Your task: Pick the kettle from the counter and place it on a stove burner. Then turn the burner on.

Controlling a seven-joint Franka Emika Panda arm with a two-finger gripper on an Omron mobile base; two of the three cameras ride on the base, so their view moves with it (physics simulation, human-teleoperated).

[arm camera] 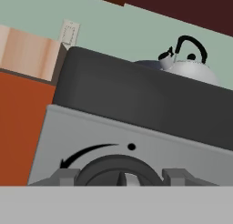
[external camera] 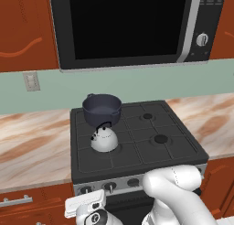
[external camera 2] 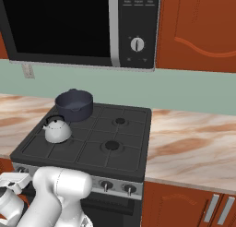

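The silvery kettle (external camera: pixel 104 138) (external camera 2: pixel 56 130) stands upright on the front left grate of the dark cooktop (external camera: pixel 137 151), and its own burner is hidden beneath it. The widest bare burner cap (external camera: pixel 161 138) (external camera 2: pixel 112 145) lies at the front right. Low in front of the stove, my gripper (arm camera: pixel 122 177) is open. Its fingertips (arm camera: pixel 63 176) straddle a dark control knob (arm camera: pixel 119 170) on the grey front panel. From the hand camera the kettle (arm camera: pixel 191 68) shows above the cooktop's edge. The marbled counter (external camera: pixel 32 146) (external camera 2: pixel 193 143) flanks the stove.
A dark blue-grey two-handled pot (external camera: pixel 101 109) (external camera 2: pixel 73 104) sits on the back left burner, just behind the kettle. More knobs (external camera: pixel 109 186) (external camera 2: pixel 128 189) line the front panel. A microwave (external camera: pixel 132 27) hangs above, and a wall outlet (external camera: pixel 31 81) is at the left.
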